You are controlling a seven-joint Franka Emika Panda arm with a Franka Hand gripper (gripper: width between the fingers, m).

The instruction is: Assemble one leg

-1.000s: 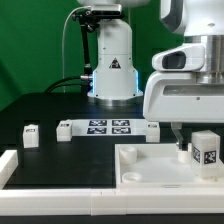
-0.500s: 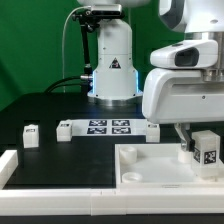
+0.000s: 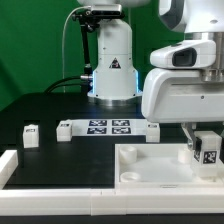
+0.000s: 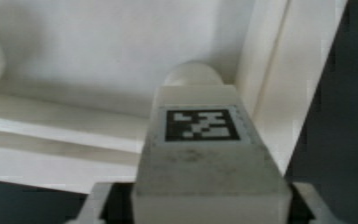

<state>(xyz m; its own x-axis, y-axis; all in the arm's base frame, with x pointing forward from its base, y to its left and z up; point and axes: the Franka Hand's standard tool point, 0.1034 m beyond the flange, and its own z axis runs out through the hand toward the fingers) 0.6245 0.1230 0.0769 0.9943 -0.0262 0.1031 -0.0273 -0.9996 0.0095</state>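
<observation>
- On the exterior view's right, you have the leg [image 3: 207,150] between the fingers of the pincer [image 3: 206,138], at the near right corner of the square panel [image 3: 150,168].
- In the wrist view, that leg stands in the panel's corner socket, just beside its raised rim.
- The panel lies on the tabletop [image 3: 50,105] at the front right.
- Behind it you find the marker board [image 3: 110,127], in front of the robot base [image 3: 112,60].
- A second leg [image 3: 65,130] sits just beside the board's left end and a third leg [image 3: 152,131] just beside its right end.
- A fourth leg [image 3: 30,133] sits farther left, apart.
- A corner rail [image 3: 10,165] lies at the front left.
</observation>
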